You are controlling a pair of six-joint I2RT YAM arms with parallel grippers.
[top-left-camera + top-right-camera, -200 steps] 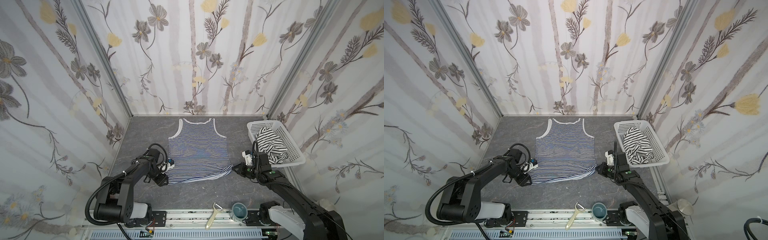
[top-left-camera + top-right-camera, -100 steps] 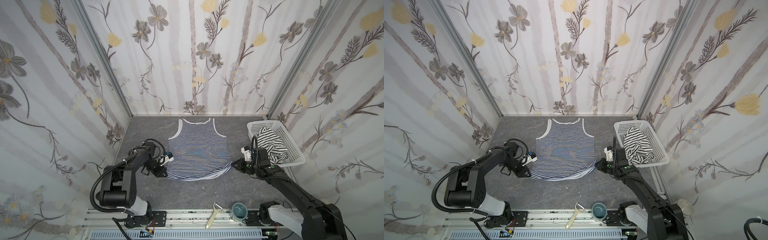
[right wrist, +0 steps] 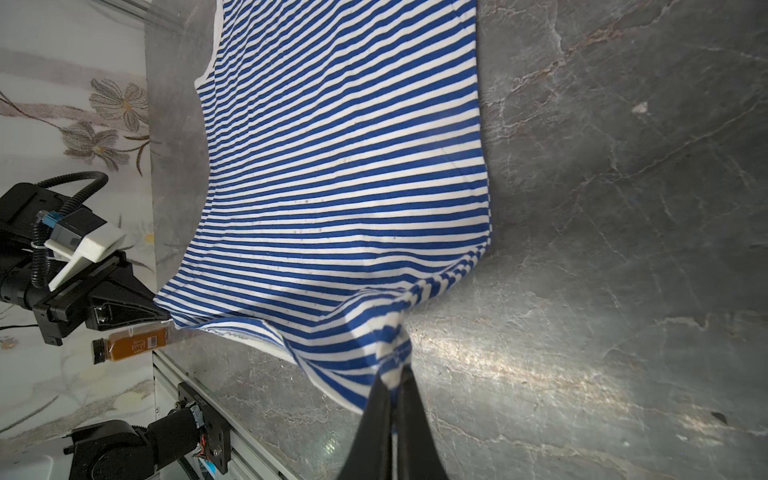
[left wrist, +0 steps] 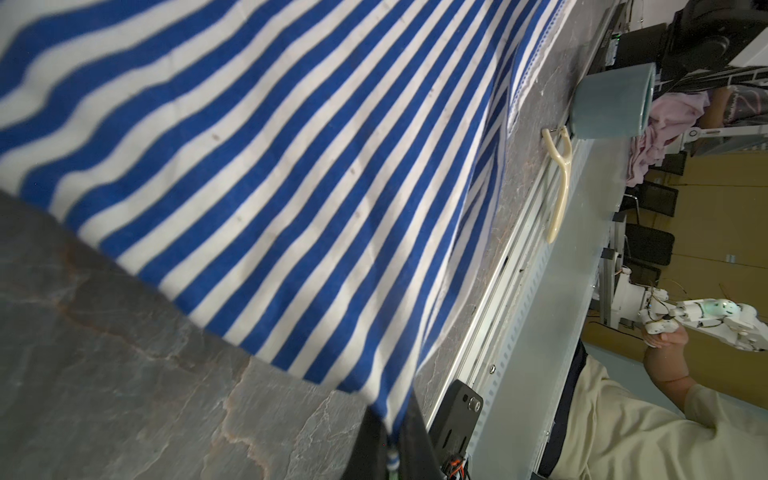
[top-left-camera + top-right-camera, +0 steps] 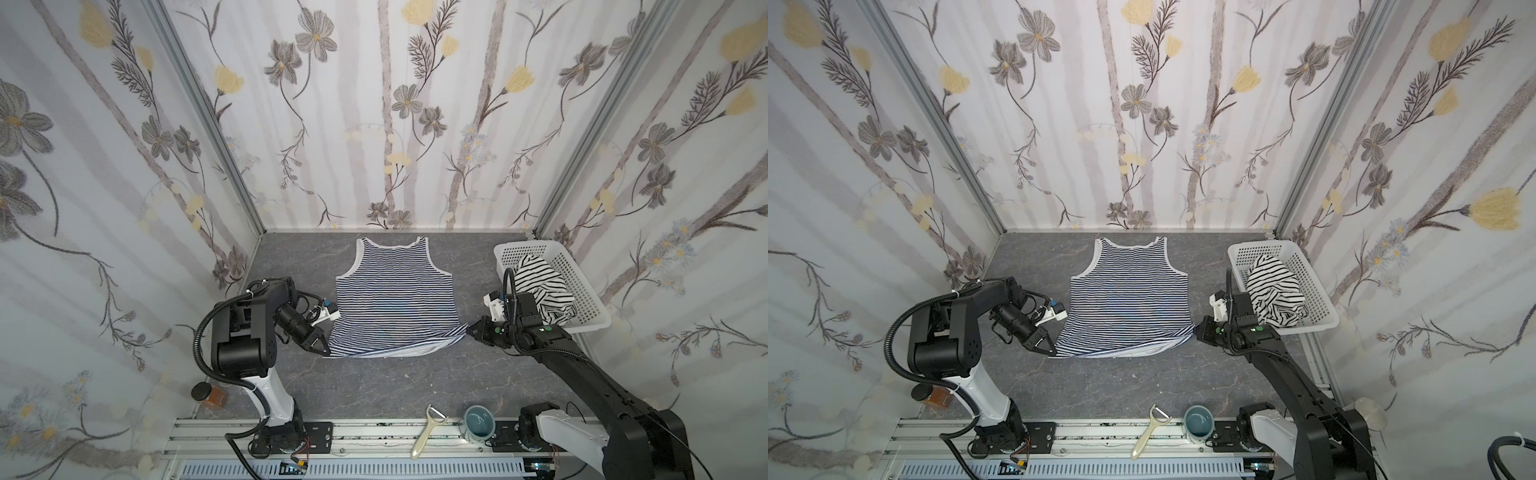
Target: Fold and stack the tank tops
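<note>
- Locate the navy-and-white striped tank top (image 5: 395, 299). It lies spread flat at the middle of the grey table (image 5: 374, 386), straps far, hem near.
- Note its long axis, which runs near to far. The hem edge runs left to right between the two grippers.
- Check the left gripper (image 5: 325, 352). Its jaws are clamped on the near-left hem corner, and the left wrist view shows cloth pinched between them.
- Check the right gripper (image 5: 468, 330). Its jaws are clamped on the near-right hem corner, where the fabric is puckered and raised slightly off the table.
- Treat the garment body as lying on the far side of both grippers. Neither arm is nearer, since each holds its own corner.
- Expect the next move to be a fold of the hem toward the straps. You would need to carry both corners far together and level.
- Note the second tank top (image 5: 540, 286), white with black stripes. It lies bunched in the white perforated basket (image 5: 579, 286) at the right, beside the right arm, not yet folded.
- Disregard the peeler (image 5: 428, 432) and teal cup (image 5: 478, 423) at the near edge, which are well apart from the garment.
</note>
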